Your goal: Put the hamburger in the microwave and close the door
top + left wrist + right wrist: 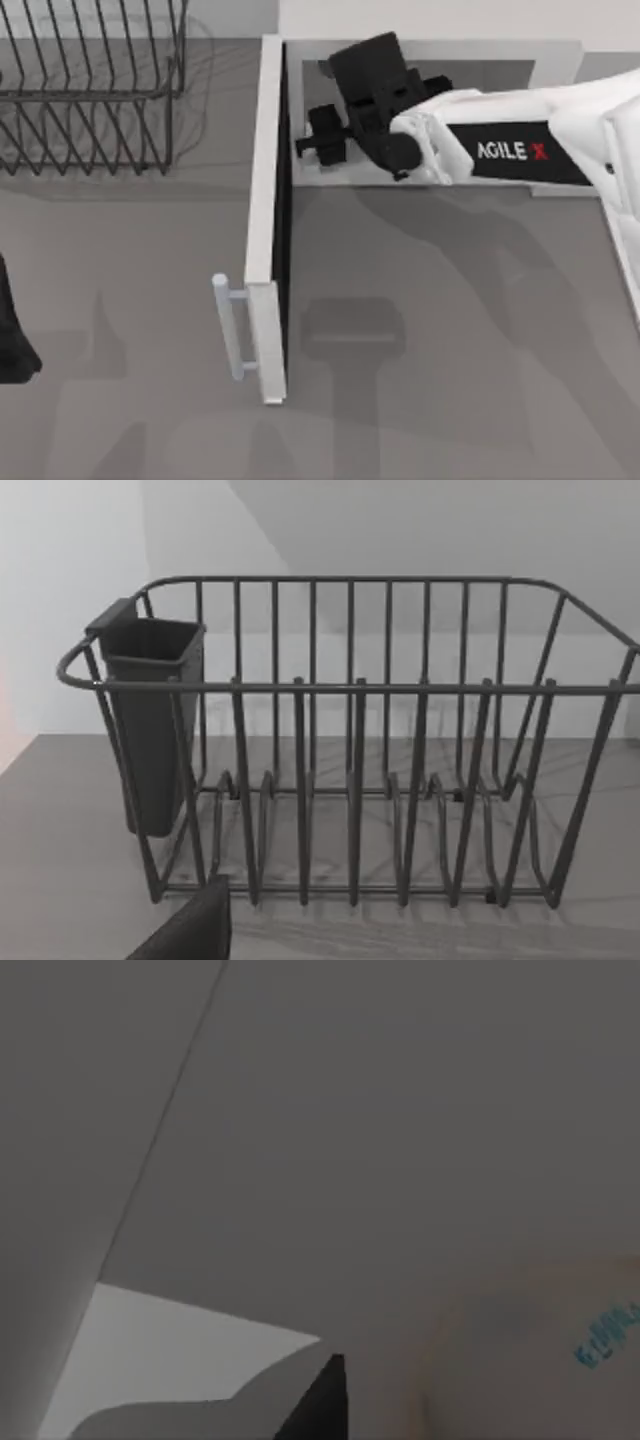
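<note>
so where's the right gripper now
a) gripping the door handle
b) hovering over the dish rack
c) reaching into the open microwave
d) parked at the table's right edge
c: in the top view the right gripper is inside the microwave cavity, past the open door.

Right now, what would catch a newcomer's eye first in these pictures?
The right arm, white and lettered, reaches into the microwave at the table's back. The door stands wide open toward the front, its handle facing left. A black wire dish rack sits at back left.
</note>
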`<state>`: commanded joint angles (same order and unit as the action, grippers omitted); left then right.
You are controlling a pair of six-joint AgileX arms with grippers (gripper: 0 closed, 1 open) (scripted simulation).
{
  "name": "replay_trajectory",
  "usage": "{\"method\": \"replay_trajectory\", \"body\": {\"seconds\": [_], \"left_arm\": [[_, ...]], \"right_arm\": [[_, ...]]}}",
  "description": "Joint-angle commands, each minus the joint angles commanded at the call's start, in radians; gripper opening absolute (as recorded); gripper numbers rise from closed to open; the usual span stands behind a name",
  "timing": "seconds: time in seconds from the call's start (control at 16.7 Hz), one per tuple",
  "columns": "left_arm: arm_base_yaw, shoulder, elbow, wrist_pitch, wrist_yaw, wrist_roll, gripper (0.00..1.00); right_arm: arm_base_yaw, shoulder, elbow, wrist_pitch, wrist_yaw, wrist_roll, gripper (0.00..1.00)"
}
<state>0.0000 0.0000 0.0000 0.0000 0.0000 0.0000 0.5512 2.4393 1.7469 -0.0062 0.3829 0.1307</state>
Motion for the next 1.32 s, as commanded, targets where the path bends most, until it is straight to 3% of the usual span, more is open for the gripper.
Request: {"method": "replay_trajectory", "body": {"seconds": [0.3, 0.66, 1.32], "left_arm": [[0.0, 0.0, 0.0, 0.0, 0.0, 0.0, 1.0], [0.0, 0.0, 0.0, 0.0, 0.0, 0.0, 1.0], [0.0, 0.0, 0.0, 0.0, 0.0, 0.0, 1.0]], "right_arm": [[0.052, -0.077, -0.08, 0.07, -0.013, 0.02, 1.0], [0.142, -0.219, -0.342, 0.12, -0.007, 0.07, 1.0], [0.297, -0.469, -0.758, 0.196, 0.197, 0.228, 1.0]]}}
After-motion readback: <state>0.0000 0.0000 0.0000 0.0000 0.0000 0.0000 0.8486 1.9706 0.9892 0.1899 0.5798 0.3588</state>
